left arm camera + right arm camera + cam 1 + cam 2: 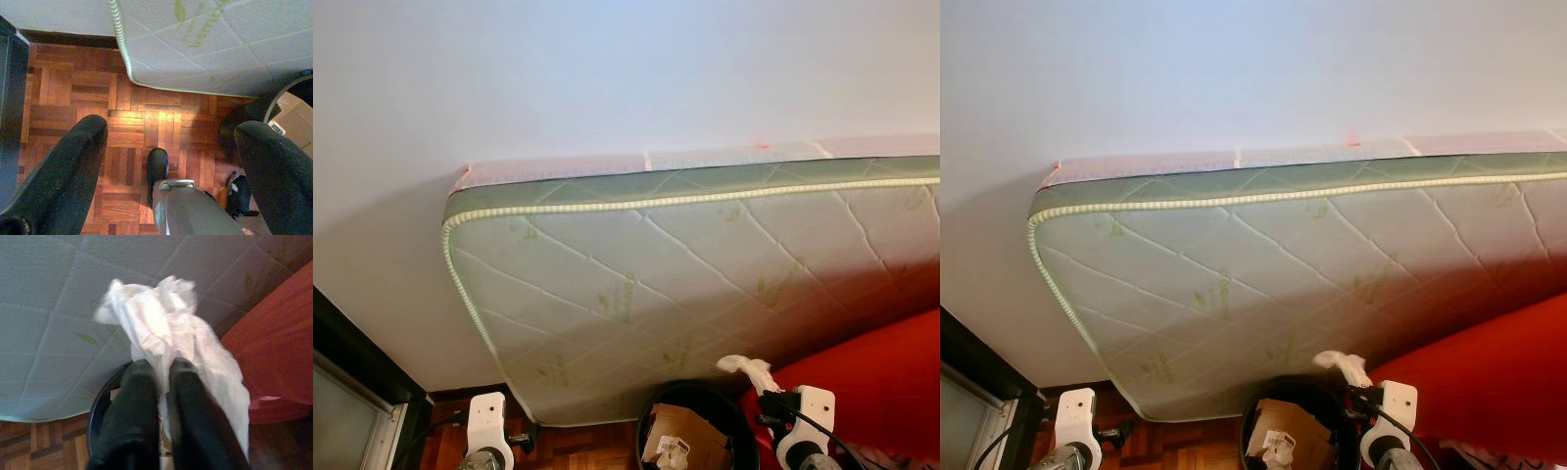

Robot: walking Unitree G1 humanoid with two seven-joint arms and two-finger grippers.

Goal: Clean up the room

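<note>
At the bottom centre of the frame, one round black bin (697, 401) holds one cardboard box (678, 433), and the right tool (164, 369) pinches one crumpled white tissue (168, 328) above its rim, fingers closed tight on it. One quilted mattress (685, 284) leans on the wall behind, one red cushion (871, 382) at lower right. Lower left, the left tool (168, 147) hangs wide apart, holding nothing, over the parquet floor (142, 122).

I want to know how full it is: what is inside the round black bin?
Inside the round black bin lies a brown cardboard piece with a white label. The bin's bottom is covered. The right gripper holds crumpled white paper above it.
</note>
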